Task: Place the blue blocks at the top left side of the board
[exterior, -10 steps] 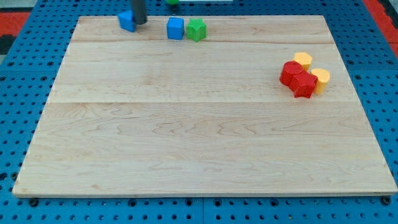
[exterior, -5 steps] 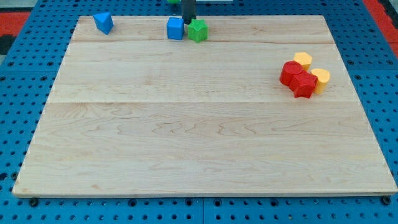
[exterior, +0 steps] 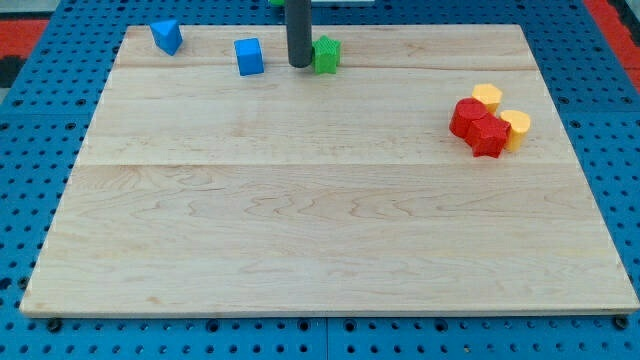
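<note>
A blue wedge-like block (exterior: 166,36) lies near the board's top left corner. A blue cube (exterior: 249,56) lies to its right along the view's top. My tip (exterior: 299,64) is on the board between the blue cube and a green block (exterior: 326,54), close beside the green block and a short gap right of the cube. The dark rod rises out of the view's top.
Two red blocks (exterior: 478,124) and two yellow blocks (exterior: 487,97) (exterior: 516,127) cluster at the view's right. Another green block (exterior: 277,3) shows partly at the top edge. The wooden board (exterior: 320,230) sits on a blue pegboard.
The blue wedge went left to the top left corner. My tip crossed right, came between the blue cube and the green block, and the cube slid left.
</note>
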Robot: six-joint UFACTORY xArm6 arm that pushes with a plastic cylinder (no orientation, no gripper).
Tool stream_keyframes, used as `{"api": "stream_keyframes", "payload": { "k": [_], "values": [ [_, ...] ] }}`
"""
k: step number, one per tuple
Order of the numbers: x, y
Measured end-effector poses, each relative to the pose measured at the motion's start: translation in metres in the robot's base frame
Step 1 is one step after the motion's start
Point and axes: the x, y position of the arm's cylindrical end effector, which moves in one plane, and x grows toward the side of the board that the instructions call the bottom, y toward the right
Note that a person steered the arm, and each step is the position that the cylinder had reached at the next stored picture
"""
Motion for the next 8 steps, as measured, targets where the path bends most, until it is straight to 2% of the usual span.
{"api": "stream_keyframes", "payload": {
  "k": [2, 3, 4, 5, 6, 8],
  "values": [
    [-0.067, -0.101],
    [-0.068, -0.112],
    [-0.064, -0.062],
    [-0.034, -0.024],
    [-0.009, -0.047],
    [-0.01, -0.151]
  ]
}}
